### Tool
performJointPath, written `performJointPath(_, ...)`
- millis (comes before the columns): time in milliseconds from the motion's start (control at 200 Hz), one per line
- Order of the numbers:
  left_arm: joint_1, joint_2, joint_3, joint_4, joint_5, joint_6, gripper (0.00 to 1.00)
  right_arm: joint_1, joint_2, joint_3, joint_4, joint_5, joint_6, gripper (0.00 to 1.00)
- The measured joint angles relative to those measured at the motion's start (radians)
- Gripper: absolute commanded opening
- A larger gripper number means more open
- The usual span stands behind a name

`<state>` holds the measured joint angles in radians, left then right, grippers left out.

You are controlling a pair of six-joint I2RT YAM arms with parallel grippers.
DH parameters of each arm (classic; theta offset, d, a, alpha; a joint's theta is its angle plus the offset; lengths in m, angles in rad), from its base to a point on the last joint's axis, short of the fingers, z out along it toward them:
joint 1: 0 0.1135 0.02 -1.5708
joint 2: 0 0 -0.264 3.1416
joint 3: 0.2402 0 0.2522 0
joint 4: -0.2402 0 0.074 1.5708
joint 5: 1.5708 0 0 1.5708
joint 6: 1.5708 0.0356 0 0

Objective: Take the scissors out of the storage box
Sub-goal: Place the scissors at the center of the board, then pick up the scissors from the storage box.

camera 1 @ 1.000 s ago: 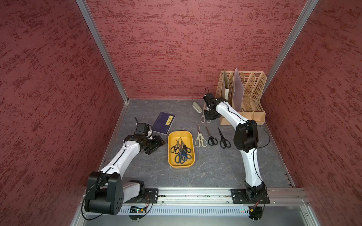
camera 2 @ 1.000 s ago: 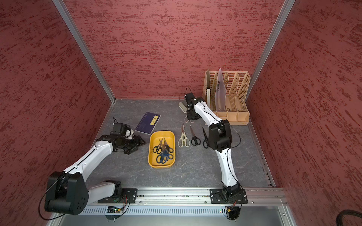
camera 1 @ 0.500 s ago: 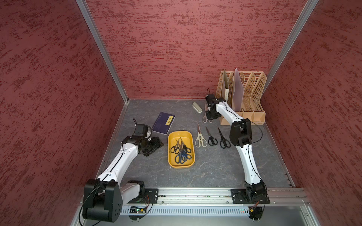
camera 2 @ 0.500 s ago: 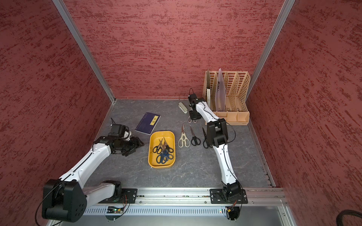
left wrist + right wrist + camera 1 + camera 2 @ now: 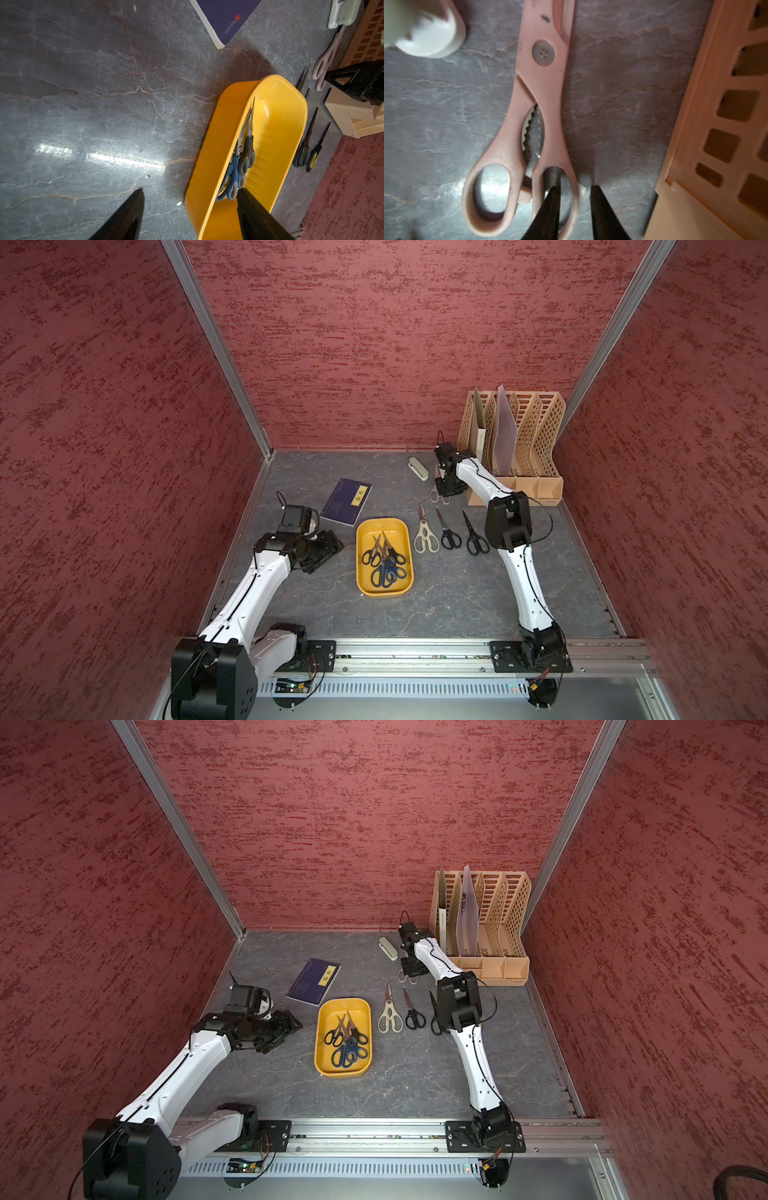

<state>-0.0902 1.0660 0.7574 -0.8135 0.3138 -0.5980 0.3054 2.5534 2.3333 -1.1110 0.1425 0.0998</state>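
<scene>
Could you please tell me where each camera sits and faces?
Top views: high above the arm bases, looking down at the table; left arm and right arm show.
Left wrist: faces the storage box; open left pincer shows.
Right wrist: faces the pinkish scissors on the table; right pincer shows.
Shared: both wrist views show the pinkish scissors.

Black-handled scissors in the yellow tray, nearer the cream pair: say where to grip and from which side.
Probably the black-handled scissors by the blades past the pivot, from above, jaws across them: handles overlap the blue pair; blades reach the barer far half of the yellow tray.
</scene>
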Motion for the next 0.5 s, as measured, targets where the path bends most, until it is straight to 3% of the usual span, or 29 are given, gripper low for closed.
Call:
performJointPath(190,0.000,-0.048,-0.002,-0.010,-0.003,0.000,0.74,0.003,-0.090,-0.063,0.018,-0.101,0.064,0.32)
performJointPath(351,-0.002,-0.053,-0.026,0.006,0.002,0.000,0.74,0.037,-0.388,-0.348,0.098,-0.214,0.150,0.34)
performJointPath(501,-0.007,-0.053,-0.051,0.026,0.015,0.000,0.74,0.133,-0.666,-0.599,0.183,-0.314,0.240,0.34)
